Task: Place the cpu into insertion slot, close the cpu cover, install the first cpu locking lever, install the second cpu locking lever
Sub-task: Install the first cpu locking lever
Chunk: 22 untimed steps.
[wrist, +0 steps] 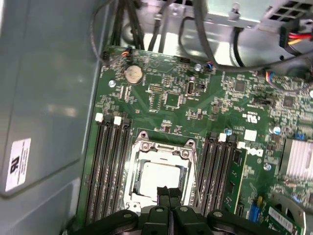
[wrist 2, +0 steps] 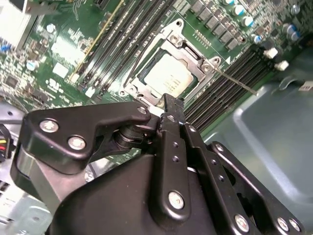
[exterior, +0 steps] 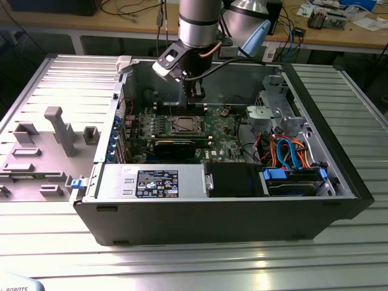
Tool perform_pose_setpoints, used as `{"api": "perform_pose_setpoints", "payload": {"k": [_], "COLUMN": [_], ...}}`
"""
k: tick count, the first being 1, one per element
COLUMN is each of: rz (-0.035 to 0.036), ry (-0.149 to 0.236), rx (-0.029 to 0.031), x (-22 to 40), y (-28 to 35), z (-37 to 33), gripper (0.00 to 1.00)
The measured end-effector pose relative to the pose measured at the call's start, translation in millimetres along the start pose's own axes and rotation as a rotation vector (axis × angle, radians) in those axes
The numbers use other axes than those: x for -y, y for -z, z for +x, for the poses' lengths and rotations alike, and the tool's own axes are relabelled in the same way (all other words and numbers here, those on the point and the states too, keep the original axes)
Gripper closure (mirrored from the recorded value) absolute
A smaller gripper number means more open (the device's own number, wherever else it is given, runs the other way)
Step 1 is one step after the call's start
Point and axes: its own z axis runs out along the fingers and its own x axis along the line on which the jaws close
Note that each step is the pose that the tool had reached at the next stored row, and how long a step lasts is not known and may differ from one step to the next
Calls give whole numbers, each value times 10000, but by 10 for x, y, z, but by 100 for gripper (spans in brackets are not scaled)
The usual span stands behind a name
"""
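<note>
cpu [wrist: 159, 177]: seated in the insertion slot [wrist: 130, 198], cpu cover [wrist: 164, 148] looks down around it.
gripper [wrist: 164, 192]: fingers pinched together, empty, right over the slot edge.
handling: probably light, stiff, fragile; you'd touch edges only.

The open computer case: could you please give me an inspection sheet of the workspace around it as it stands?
Surface: ribbed metal table, bearing the open computer case.
Job's things: cpu sits in the insertion slot; cpu cover lies down around it; a thin lever juts over the memory slots.
Clutter: grey fixture blocks on the exterior view's left.
Grippers: gripper shut, holding nothing, hovers over the insertion slot's edge.
Cables: orange and blue cables inside the case.
Surroundings: wooden workbench behind, with loose items.
</note>
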Motion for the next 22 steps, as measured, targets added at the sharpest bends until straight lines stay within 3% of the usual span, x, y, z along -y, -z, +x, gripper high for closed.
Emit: {"api": "perform_pose_setpoints", "payload": {"k": [7,19,22], "rz": [13,25,27], "ry": [1409,3410,4092], "rx": [26,63,75], "x": [7,10,10], "y": [-1,-4,-5], "z": [1,-1,-1], "gripper": [89,89,89]}}
